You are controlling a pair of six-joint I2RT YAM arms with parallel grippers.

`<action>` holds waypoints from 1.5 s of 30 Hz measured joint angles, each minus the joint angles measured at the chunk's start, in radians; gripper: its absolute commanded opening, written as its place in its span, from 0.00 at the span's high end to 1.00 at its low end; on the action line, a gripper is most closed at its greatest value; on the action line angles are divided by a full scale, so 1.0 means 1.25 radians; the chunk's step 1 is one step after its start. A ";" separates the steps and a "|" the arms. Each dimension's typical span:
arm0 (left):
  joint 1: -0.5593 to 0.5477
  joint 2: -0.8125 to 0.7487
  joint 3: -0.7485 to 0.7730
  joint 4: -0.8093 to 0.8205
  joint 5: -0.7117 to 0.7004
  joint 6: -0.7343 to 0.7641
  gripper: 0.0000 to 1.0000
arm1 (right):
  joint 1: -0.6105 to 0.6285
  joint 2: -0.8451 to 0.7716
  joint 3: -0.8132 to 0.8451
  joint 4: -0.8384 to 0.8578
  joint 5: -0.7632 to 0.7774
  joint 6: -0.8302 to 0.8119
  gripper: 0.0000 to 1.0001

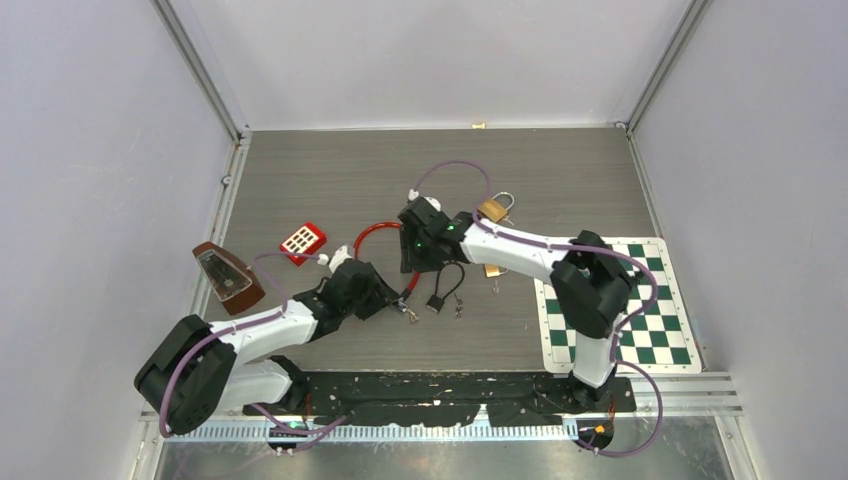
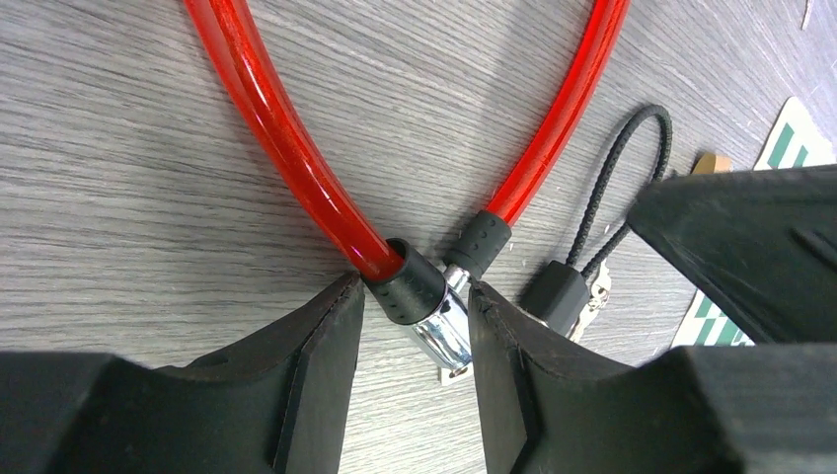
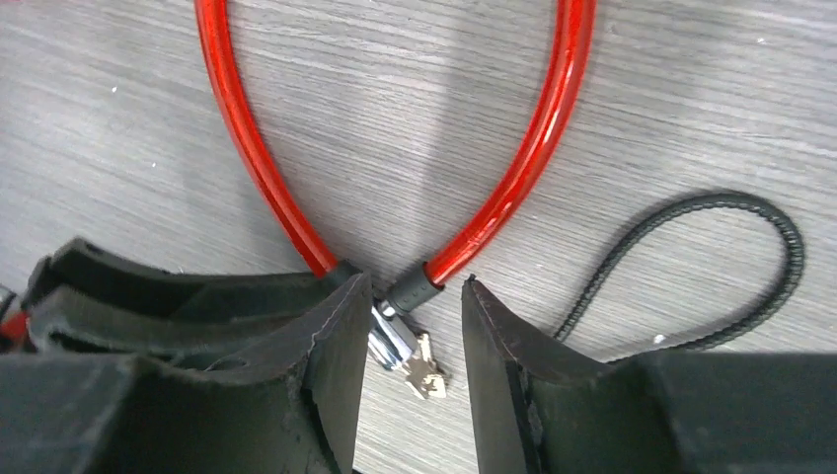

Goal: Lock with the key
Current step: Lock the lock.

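Squarely within left gripper point(image 2: 413, 296): red cable lock point(image 2: 286, 148).

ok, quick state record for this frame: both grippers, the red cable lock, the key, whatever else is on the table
left gripper: jaws either side of the red cable lock's barrel; grip unclear
right gripper: open, above the lock, not yet around any part of it
key: sticking out of the barrel's end
cable ends: both at the barrel; latched or not, cannot tell
nearby: black cable padlock, brass padlock, metronome, checkered mat
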 measured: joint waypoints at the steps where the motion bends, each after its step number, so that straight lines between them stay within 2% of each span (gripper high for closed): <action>1: 0.000 -0.001 -0.002 0.002 -0.001 -0.003 0.52 | 0.004 0.023 0.037 -0.045 0.014 0.017 0.56; 5: 0.000 -0.002 -0.009 0.014 -0.002 -0.016 0.52 | 0.020 0.117 0.138 -0.134 0.056 0.071 0.57; 10: 0.000 0.000 -0.014 0.031 -0.001 -0.018 0.53 | 0.027 0.163 0.146 -0.213 0.093 0.112 0.57; 21: 0.000 0.002 -0.025 0.058 -0.002 -0.021 0.52 | 0.027 0.211 0.189 -0.238 0.103 0.147 0.64; 23: 0.000 0.002 -0.027 0.063 -0.003 -0.022 0.52 | 0.027 0.220 0.204 -0.252 0.105 0.148 0.71; 24: 0.000 0.002 -0.028 0.066 -0.003 -0.022 0.52 | 0.027 0.229 0.218 -0.263 0.106 0.150 0.80; 26: 0.000 0.002 -0.030 0.071 -0.004 -0.023 0.50 | 0.029 0.241 0.237 -0.277 0.109 0.149 0.92; 27: 0.000 0.002 -0.031 0.074 -0.004 -0.023 0.49 | 0.029 0.247 0.244 -0.279 0.110 0.160 0.94; 35: 0.000 -0.011 -0.056 0.120 -0.002 -0.027 0.43 | 0.024 0.224 0.205 -0.239 0.097 0.186 0.95; 45: 0.000 0.000 -0.123 0.259 -0.027 -0.077 0.43 | -0.023 0.164 0.105 -0.164 -0.028 0.288 0.95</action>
